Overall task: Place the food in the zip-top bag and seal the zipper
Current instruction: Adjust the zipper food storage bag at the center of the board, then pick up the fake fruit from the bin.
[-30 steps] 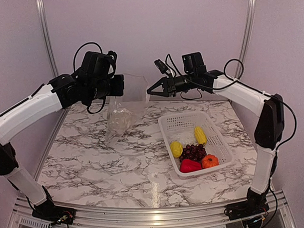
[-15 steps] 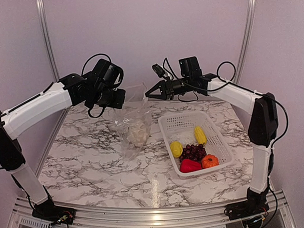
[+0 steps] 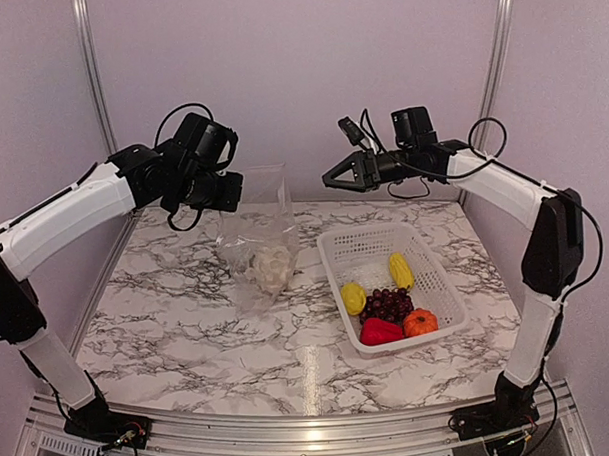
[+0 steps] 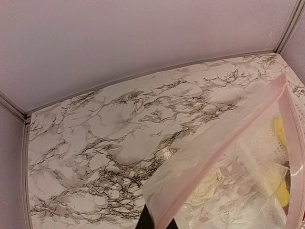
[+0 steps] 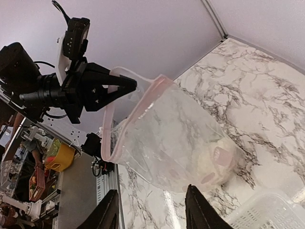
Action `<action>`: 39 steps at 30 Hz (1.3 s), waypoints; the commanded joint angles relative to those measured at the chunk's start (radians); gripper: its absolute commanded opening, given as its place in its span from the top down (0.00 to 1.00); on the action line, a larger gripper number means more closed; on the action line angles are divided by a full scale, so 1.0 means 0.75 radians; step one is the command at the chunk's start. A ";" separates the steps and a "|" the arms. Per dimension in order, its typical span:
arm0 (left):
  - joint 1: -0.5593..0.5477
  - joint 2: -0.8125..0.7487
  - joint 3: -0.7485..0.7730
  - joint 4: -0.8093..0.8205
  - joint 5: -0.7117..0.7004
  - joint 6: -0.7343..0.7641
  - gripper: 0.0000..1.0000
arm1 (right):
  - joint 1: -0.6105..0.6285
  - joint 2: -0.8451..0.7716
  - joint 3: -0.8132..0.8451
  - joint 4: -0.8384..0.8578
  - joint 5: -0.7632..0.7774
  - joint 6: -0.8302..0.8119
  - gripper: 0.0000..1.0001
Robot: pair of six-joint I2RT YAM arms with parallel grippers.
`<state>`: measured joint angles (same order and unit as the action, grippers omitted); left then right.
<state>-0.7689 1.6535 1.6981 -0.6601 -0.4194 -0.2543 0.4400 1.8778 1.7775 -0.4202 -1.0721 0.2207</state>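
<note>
While your left gripper (image 5: pixel 135 86) is pinched tight on the upper edge of the zip-top bag (image 3: pixel 253 235), the bag hangs from it over the far-left part of the marble table (image 3: pixel 188 332), its lower end down by the tabletop; you cannot tell whether it rests there. The white cauliflower (image 3: pixel 273 269) sits inside at the bottom, plain through the glossy plastic. The zipper (image 4: pixel 228 143) shows as a pinkish strip along the mouth, and the right wrist view shows that mouth gaping, unsealed. Your right gripper (image 3: pixel 327 181) hovers to the right of the bag's top, apart from it, fingers spread wide with nothing between them. Near and to the right stands the white lattice basket (image 3: pixel 330 249) with the rest of the food: a yellow corn piece (image 3: pixel 400 271) toward the far side, a second yellow piece (image 3: pixel 354 298) on the left, the dark purple grapes (image 3: pixel 387 305) in the middle, and at the near end the red pepper (image 3: pixel 380 331) beside the orange round fruit (image 3: pixel 420 323), all bunched close together.
</note>
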 commanded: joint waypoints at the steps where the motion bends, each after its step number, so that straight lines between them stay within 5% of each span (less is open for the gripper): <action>1: 0.053 -0.117 0.025 -0.032 -0.057 0.084 1.00 | -0.148 -0.100 -0.004 -0.261 0.172 -0.405 0.55; 5: 0.066 -0.166 0.046 -0.076 -0.098 0.192 1.00 | -0.215 -0.129 -0.058 -0.444 0.340 -0.671 0.57; 11: 0.064 -0.139 -0.035 -0.046 0.120 0.134 1.00 | -0.236 -0.177 -0.266 -0.528 0.484 -0.948 0.57; 25: 0.064 -0.135 -0.253 0.130 0.177 0.032 1.00 | -0.214 -0.201 -0.448 -0.770 0.701 -1.368 0.53; 39: 0.064 -0.171 -0.312 0.176 0.166 0.017 1.00 | -0.045 -0.277 -0.640 -0.749 0.932 -1.537 0.32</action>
<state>-0.7208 1.5654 1.4765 -0.5442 -0.2955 -0.2329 0.3733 1.7069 1.3029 -0.9882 -0.4389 -0.8822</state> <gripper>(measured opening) 0.011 0.656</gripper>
